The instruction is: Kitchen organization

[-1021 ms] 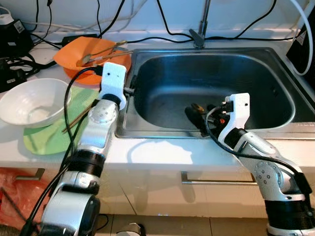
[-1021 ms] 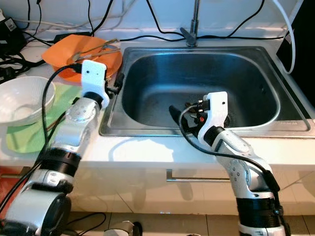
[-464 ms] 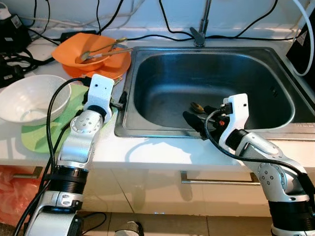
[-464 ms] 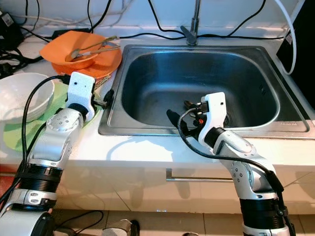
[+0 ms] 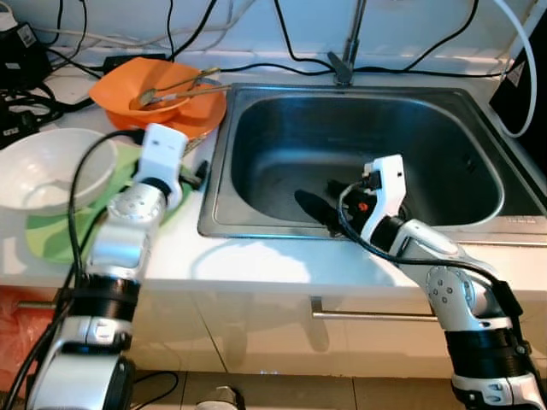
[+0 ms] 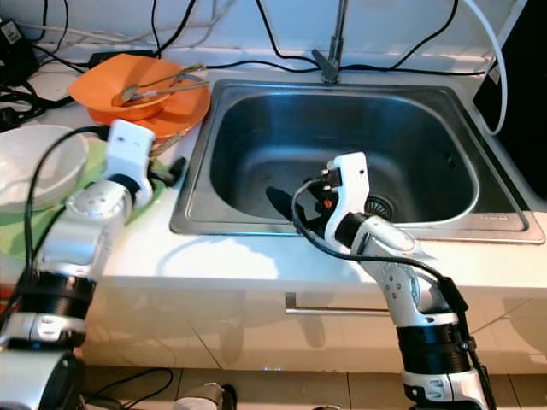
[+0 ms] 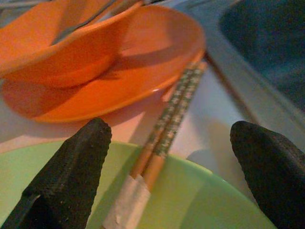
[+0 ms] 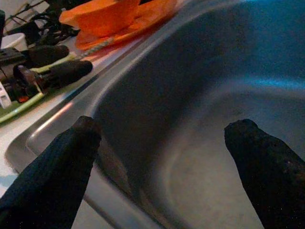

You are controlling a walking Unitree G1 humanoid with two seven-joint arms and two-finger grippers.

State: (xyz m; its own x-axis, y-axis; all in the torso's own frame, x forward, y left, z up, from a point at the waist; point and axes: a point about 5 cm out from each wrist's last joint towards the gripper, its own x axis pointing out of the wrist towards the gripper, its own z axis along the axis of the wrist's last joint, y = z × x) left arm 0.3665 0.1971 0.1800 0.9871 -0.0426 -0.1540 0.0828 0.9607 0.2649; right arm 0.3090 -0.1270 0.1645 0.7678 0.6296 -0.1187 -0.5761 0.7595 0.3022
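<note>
Left gripper (image 7: pixel 167 143) has pulled back from the sink (image 5: pixel 479 137) edge over the green plate (image 7: pixel 190 205), jaws released, straddling the chopsticks (image 7: pixel 169 114) lying against the orange plate (image 7: pixel 157 52). White bowl (image 5: pixel 51 171) sits on the worktop (image 5: pixel 282 265). Right gripper (image 8: pixel 162 138), jaws released, empty, hangs inside the sink. No legible writing.

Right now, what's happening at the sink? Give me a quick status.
Left gripper open over the chopsticks beside the orange plate. Right gripper open, empty, inside the sink. Nothing blocking the chopsticks.
</note>
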